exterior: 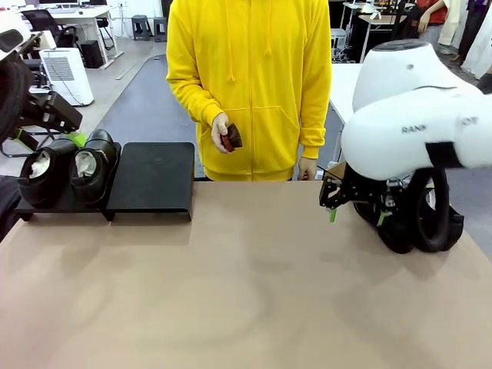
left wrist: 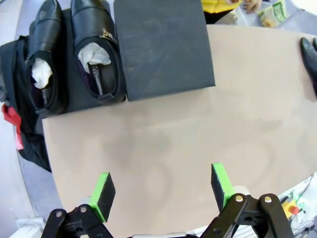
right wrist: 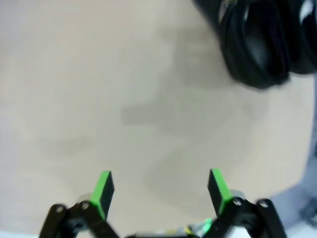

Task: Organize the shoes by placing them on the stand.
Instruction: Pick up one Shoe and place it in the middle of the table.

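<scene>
jaws apart, front view, brown brush (exterior: pixel 234 137) in hand (exterior: pixel 221 129)

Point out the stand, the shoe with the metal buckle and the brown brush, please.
stand (left wrist: pixel 163 44): left wrist view, top of its bare platform.
shoe with the metal buckle (left wrist: pixel 90 17): left wrist view, its glossy toe.
brown brush (exterior: pixel 232 137): front view, its middle.

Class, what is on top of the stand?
Two shoes sit side by side on the left platform of the stand, white paper stuffed inside. The right platform is bare. The platform beneath them is partly visible.
</scene>
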You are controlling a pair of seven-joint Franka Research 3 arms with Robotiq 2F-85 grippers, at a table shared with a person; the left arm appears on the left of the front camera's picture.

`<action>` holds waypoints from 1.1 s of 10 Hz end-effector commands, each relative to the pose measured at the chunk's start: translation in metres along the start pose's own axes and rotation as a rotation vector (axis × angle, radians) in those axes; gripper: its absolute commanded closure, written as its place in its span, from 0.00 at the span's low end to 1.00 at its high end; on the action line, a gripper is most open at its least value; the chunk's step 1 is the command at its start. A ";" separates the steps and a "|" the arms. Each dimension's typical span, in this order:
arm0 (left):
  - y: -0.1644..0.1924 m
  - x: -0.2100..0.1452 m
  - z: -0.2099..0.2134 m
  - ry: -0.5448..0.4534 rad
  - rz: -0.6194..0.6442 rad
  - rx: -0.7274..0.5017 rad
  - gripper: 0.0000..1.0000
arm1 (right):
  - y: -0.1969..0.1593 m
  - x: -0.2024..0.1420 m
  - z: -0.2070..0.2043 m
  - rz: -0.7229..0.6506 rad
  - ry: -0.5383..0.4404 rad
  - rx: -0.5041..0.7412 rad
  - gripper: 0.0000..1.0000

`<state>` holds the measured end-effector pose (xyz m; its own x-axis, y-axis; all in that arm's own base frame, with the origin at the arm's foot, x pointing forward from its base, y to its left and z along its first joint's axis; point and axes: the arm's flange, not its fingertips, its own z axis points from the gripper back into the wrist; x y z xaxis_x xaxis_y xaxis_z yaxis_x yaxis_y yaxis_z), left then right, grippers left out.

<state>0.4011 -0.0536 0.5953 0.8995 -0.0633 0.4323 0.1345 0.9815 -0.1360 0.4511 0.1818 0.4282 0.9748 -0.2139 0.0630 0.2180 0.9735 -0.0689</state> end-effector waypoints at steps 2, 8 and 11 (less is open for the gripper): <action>0.003 -0.004 0.000 -0.002 -0.011 -0.020 0.00 | -0.007 0.072 -0.022 0.163 0.135 0.045 0.00; 0.003 -0.004 0.000 -0.002 -0.011 -0.020 0.00 | -0.032 0.084 -0.039 0.160 0.040 -0.001 0.00; 0.003 -0.004 0.000 -0.002 -0.011 -0.020 0.00 | -0.114 0.103 -0.041 0.070 0.020 0.055 0.00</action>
<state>0.4003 -0.0529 0.5936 0.9007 -0.0624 0.4300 0.1330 0.9817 -0.1361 0.5369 0.0599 0.3998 0.9886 -0.1495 0.0171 0.1503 0.9871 -0.0550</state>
